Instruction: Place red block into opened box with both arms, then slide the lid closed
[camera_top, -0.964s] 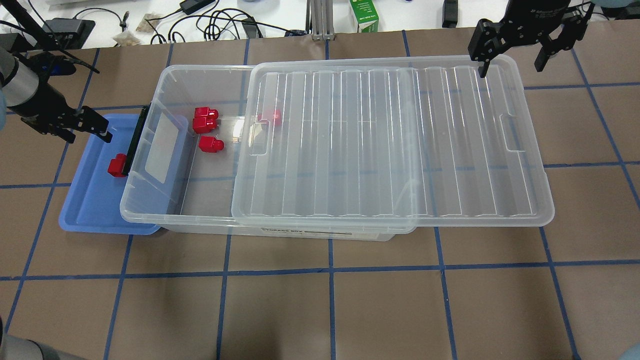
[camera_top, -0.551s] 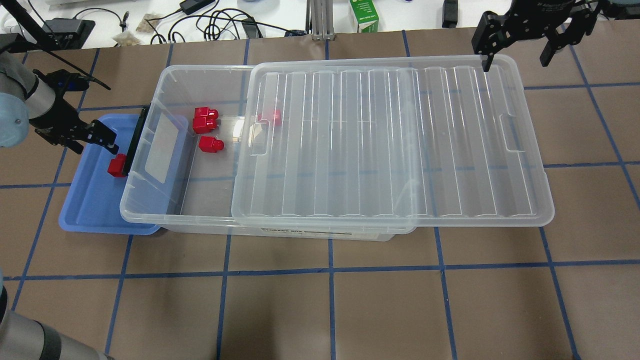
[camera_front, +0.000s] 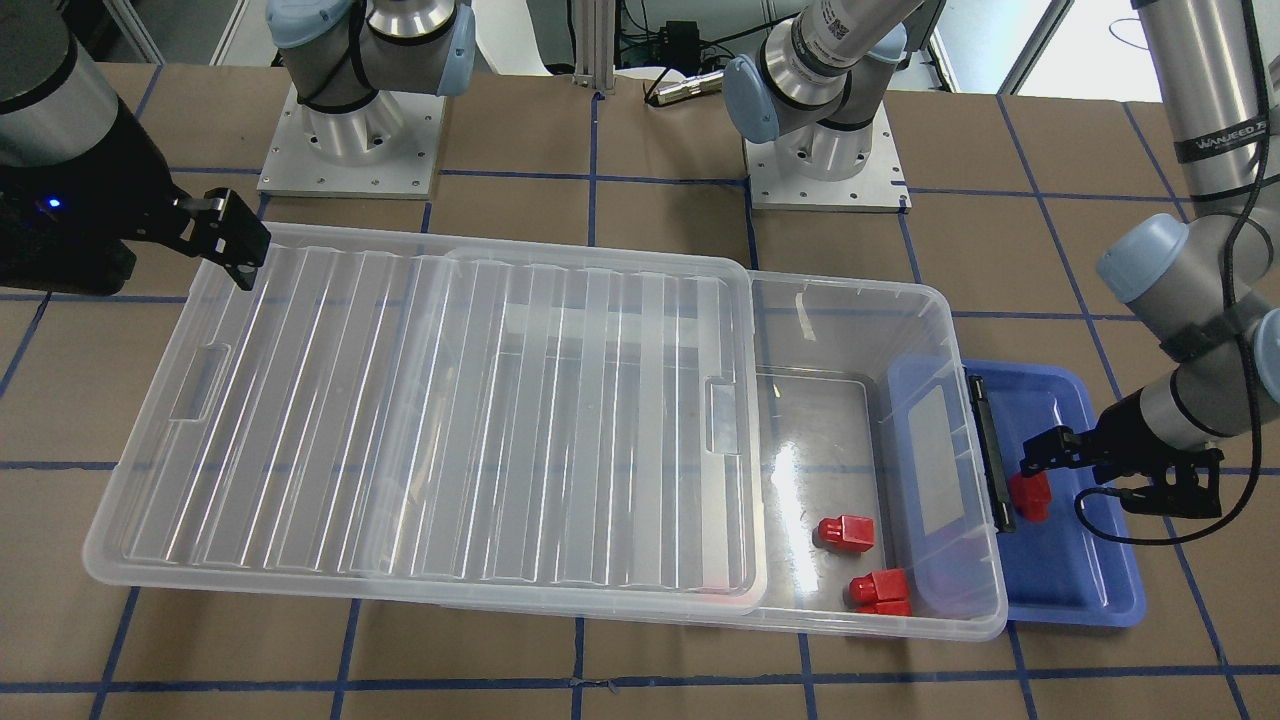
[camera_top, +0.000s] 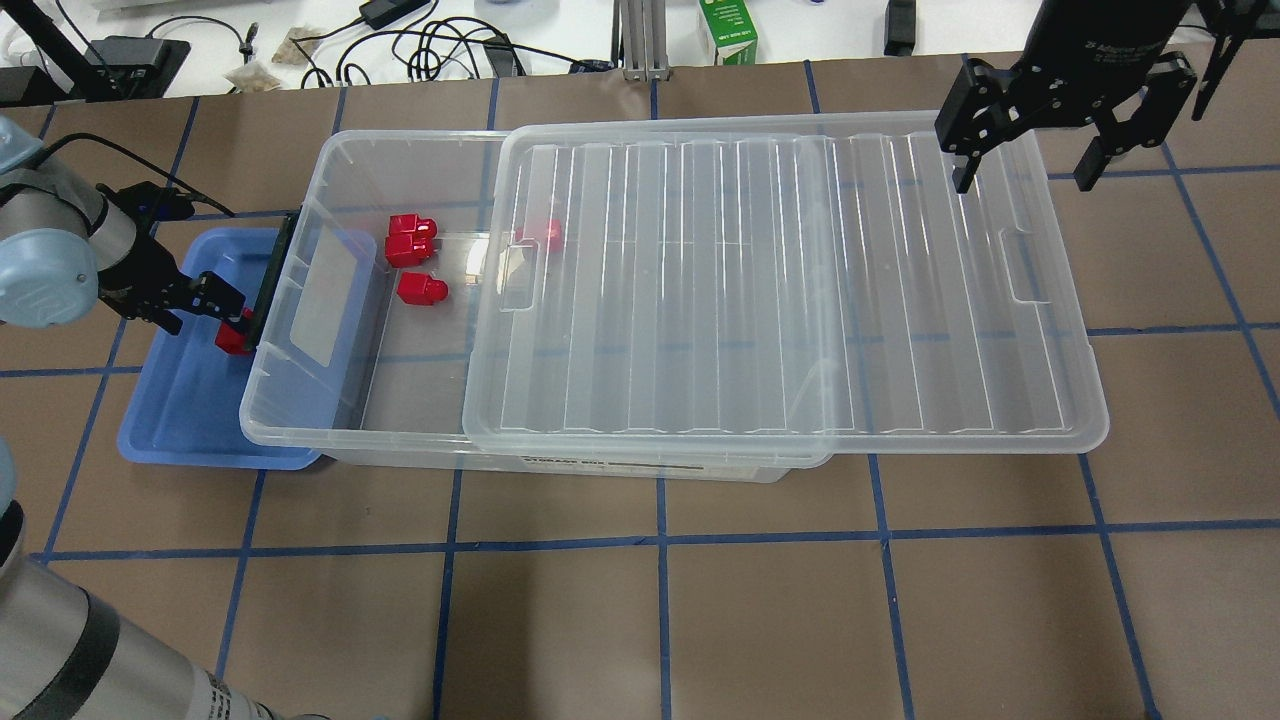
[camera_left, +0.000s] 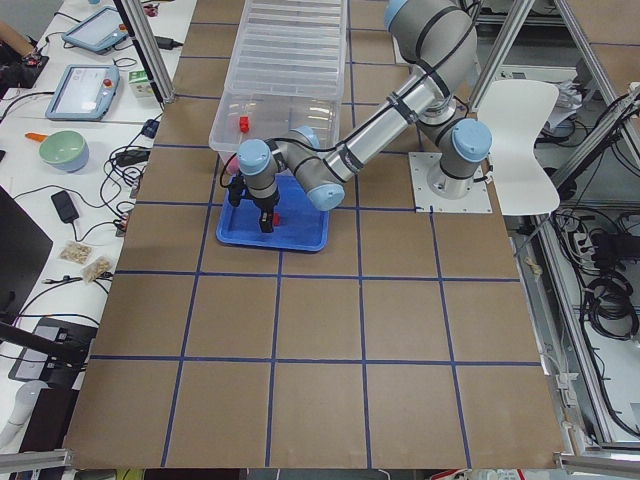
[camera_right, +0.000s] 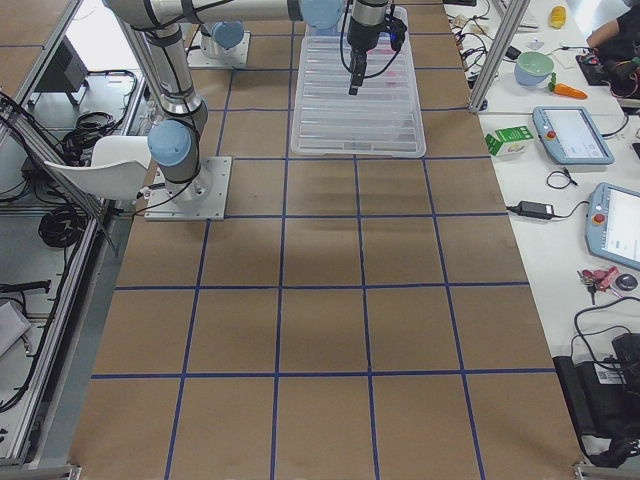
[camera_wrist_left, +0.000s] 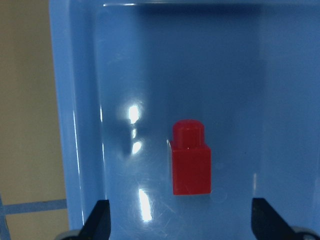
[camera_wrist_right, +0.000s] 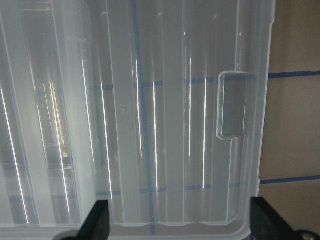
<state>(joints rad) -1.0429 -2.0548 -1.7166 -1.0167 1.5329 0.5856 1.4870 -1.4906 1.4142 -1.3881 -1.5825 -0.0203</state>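
Observation:
A red block (camera_top: 234, 338) (camera_wrist_left: 191, 161) lies in the blue tray (camera_top: 180, 420), close to the box's black bar (camera_top: 270, 275). My left gripper (camera_top: 200, 308) hangs open just above it, and its fingers (camera_wrist_left: 100, 220) stand either side of the block in the left wrist view. The clear box (camera_top: 300, 425) holds three red blocks (camera_top: 410, 250) in its uncovered end, and a fourth (camera_top: 548, 235) shows through the lid. The ribbed lid (camera_top: 780, 290) covers most of the box and overhangs its right end. My right gripper (camera_top: 1030, 145) is open above the lid's far right corner, holding nothing.
The blue tray is partly tucked under the box's left end. A green carton (camera_top: 728, 30) and cables lie on the white bench behind the table. Both arm bases (camera_front: 350, 130) stand in front of the box. Brown table with blue tape lines stretches out in front.
My left gripper has moved right and nearer, coming over the red block in the tray. My right gripper has shifted slightly toward the lid's corner. Box, lid and blocks have not moved.

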